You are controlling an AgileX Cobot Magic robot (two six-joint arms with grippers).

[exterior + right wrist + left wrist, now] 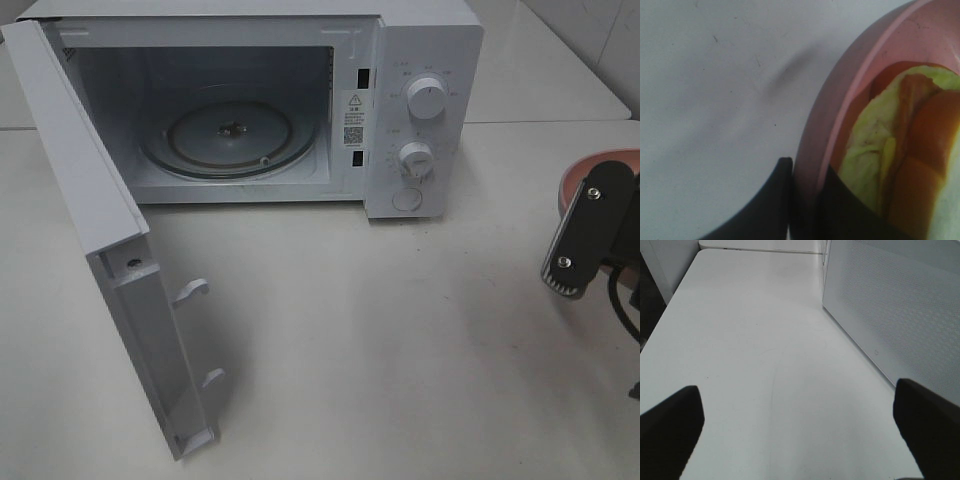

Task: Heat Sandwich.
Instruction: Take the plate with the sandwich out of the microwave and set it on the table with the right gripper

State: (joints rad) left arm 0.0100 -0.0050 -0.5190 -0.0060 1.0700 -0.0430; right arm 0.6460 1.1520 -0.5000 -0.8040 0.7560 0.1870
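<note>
Right wrist: smooth round pink plate

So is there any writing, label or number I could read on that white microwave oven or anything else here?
Nothing can be read.
White microwave oven: warning sticker with a triangle sign, text too small.
Square code label below it: blurred.
Marks around the upper round white dial and lower round white dial: too small.
Pink round plate: none.
</note>
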